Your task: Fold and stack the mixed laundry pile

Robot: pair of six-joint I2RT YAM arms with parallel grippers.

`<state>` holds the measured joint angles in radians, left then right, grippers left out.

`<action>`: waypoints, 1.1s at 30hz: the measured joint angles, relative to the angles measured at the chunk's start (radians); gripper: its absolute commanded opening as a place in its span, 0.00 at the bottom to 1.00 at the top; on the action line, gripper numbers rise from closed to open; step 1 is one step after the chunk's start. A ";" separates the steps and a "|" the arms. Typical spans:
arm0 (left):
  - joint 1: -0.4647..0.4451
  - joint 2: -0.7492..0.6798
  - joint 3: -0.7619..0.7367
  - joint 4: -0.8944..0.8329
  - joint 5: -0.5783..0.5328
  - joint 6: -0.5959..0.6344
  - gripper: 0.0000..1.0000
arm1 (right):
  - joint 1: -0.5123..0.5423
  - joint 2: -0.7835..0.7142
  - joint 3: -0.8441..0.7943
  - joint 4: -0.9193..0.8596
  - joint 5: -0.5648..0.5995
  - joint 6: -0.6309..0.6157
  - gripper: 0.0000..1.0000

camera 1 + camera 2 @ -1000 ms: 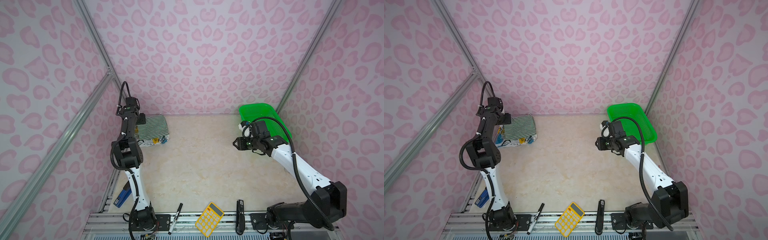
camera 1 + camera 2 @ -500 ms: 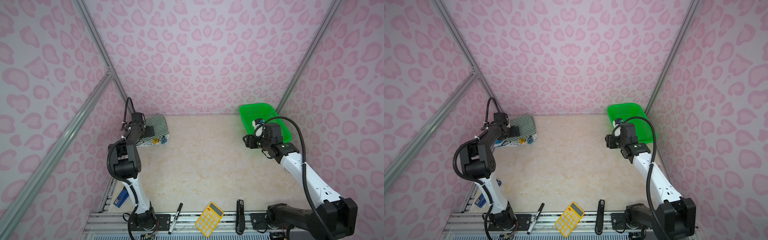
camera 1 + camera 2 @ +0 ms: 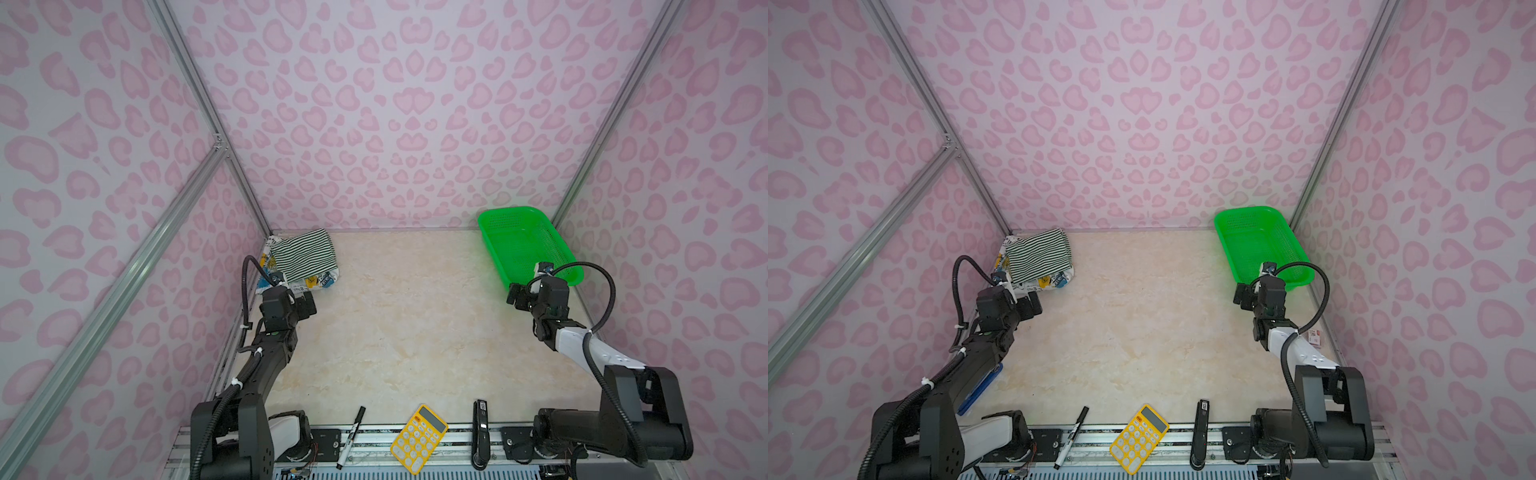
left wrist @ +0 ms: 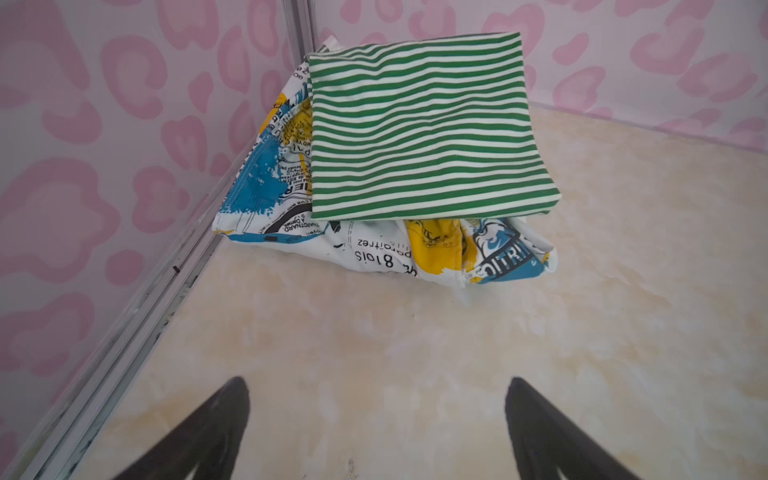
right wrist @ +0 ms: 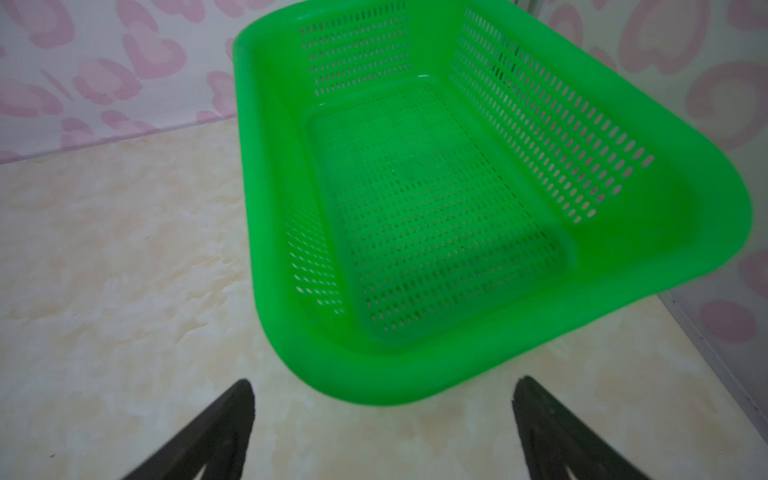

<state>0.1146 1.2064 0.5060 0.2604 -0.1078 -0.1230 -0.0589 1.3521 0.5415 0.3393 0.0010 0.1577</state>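
The mixed laundry pile lies in the back left corner. A folded green-and-white striped garment (image 3: 302,254) (image 3: 1037,257) (image 4: 424,133) rests flat on a folded white garment with blue, yellow and black print (image 3: 318,282) (image 3: 1054,281) (image 4: 374,253). My left gripper (image 3: 306,305) (image 3: 1032,307) (image 4: 376,380) hovers just in front of the stack, open and empty, not touching it. My right gripper (image 3: 513,295) (image 3: 1240,296) (image 5: 384,382) stands open and empty before the near end of the green basket (image 3: 485,226) (image 3: 1221,227) (image 5: 249,166).
The basket sits in the back right corner with nothing in it. On the front rail lie a black marker (image 3: 351,436), a yellow calculator (image 3: 419,438) and a black stapler-like tool (image 3: 480,432). A blue flat object (image 3: 980,386) lies by the left wall under the left arm.
The left gripper has drawn back from the stack toward the front, with its jaws spread wider. The right gripper has swung right to the basket's near end and opened.
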 measured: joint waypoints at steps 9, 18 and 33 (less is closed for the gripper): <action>-0.028 0.175 -0.100 0.371 -0.002 -0.007 0.98 | -0.001 0.138 -0.233 0.470 0.016 -0.049 1.00; -0.097 0.269 -0.190 0.626 -0.027 0.038 0.97 | 0.030 0.208 -0.233 0.696 0.014 -0.093 1.00; -0.101 0.271 -0.190 0.708 -0.048 0.042 0.97 | 0.047 0.211 -0.223 0.694 0.018 -0.126 1.00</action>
<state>0.0139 1.4773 0.3164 0.9680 -0.1562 -0.0807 -0.0120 1.5631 0.3183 1.0336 0.0185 0.0315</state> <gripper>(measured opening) 0.974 0.997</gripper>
